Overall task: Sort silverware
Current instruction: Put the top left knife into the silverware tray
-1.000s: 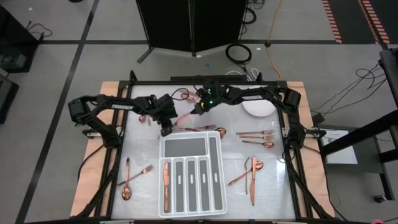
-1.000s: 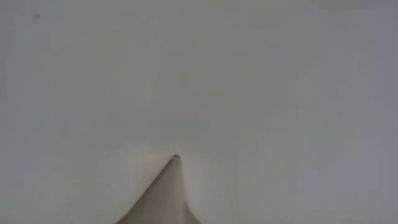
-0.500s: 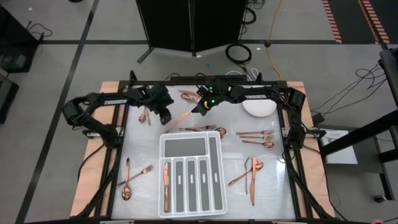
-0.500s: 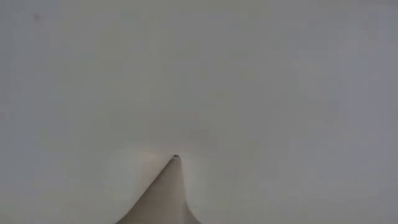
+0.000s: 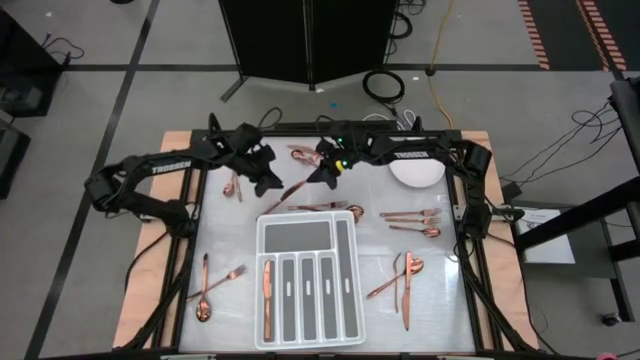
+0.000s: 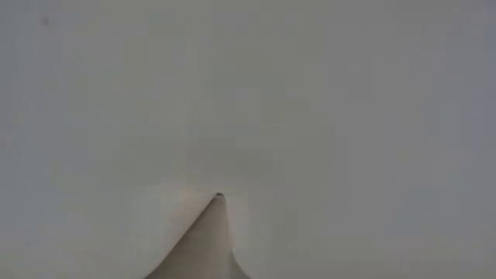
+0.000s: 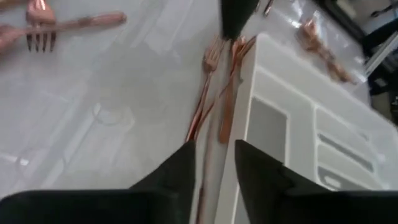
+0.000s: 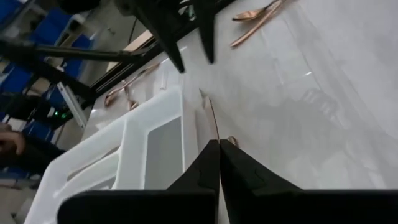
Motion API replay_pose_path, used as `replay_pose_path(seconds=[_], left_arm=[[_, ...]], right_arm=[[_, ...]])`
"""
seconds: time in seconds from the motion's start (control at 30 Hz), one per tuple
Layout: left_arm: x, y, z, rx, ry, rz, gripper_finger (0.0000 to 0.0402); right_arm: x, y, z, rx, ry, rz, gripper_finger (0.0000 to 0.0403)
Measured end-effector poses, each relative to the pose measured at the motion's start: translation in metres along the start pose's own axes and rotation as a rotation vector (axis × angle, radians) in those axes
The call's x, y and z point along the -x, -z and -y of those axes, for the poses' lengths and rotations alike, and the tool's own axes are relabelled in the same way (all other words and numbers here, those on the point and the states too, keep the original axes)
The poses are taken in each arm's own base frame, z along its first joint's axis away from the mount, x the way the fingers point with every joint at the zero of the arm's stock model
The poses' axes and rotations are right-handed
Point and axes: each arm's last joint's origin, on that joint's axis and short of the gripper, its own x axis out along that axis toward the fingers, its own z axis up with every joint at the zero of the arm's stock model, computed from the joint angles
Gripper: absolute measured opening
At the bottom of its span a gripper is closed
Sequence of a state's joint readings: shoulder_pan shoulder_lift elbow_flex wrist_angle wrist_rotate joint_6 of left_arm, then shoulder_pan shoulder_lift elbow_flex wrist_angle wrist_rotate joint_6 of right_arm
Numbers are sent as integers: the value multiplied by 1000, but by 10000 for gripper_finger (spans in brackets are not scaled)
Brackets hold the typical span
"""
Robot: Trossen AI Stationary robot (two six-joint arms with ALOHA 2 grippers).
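Right gripper (image 8: 219,163): fingers pressed together on a slim copper piece (image 8: 210,118) over the table's far middle; which kind of utensil, I cannot tell.
Held piece from above: slants from the gripper (image 5: 325,172) down toward the tray's far edge; its end lies clear of the loose pieces there.
Left gripper (image 7: 211,167): fingers apart, nothing between them, hovering near the far edge, left of centre (image 5: 262,180).
Tray (image 5: 300,238): white, divided, mid-table; one knife (image 5: 267,284) in its left slot.
Silverware (image 5: 410,218): scattered in clusters, right of the tray, near the left front corner, more along the far edge, partly hidden by the arms.
Plate (image 5: 414,172): far right, partly cut off by the right arm.
Low view: grey, with a pale pointed shape rising from the bottom edge.
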State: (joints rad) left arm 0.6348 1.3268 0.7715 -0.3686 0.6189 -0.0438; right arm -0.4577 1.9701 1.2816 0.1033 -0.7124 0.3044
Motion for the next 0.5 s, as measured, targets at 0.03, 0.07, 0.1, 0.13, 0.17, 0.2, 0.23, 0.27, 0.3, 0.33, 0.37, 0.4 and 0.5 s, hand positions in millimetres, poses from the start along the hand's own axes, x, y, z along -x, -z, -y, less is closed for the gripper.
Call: replay_pose_path(seconds=[0.03, 0.07, 0.1, 0.13, 0.17, 0.2, 0.23, 0.27, 0.3, 0.33, 0.37, 0.4, 0.5], left_arm=[[-2, 1, 0, -1, -11, -10, 135], [-5, 1, 0, -12, -17, -16, 151], [-8, 1, 1, -28, -16, -25, 166], [-10, 2, 2, -40, -12, -34, 181], [-13, 2, 3, -59, -8, -37, 197], [-16, 1, 4, -80, -2, -35, 210], [-19, 1, 6, -97, 4, -35, 222], [-21, 1, 6, -113, 9, -37, 232], [-24, 1, 7, -126, 10, -39, 239], [-26, 1, 7, -136, 4, -42, 245], [-29, 1, 7, -147, 5, -49, 249], [-32, 2, 7, -161, 9, -57, 250], [-41, 5, 6, -208, 20, -93, 250]], right_arm=[[0, 0, -1, 9, -2, -1, 0], [0, 0, -1, 15, -2, -1, 0], [-1, 0, -1, 20, -3, -2, 0], [-1, 0, -1, 25, -3, -2, 0], [-1, 0, -1, 31, -2, -2, 0], [0, 0, -1, 35, -2, -1, 0], [0, 0, -1, 38, -3, 0, 0], [0, 0, -1, 40, -3, 1, 0], [0, 0, -1, 40, -3, 1, 0], [0, 0, -1, 40, -3, 1, 0], [0, 0, -1, 40, -3, 1, 0], [0, 0, -1, 40, -5, 1, 0], [0, -1, -2, 41, -26, 6, 0]])
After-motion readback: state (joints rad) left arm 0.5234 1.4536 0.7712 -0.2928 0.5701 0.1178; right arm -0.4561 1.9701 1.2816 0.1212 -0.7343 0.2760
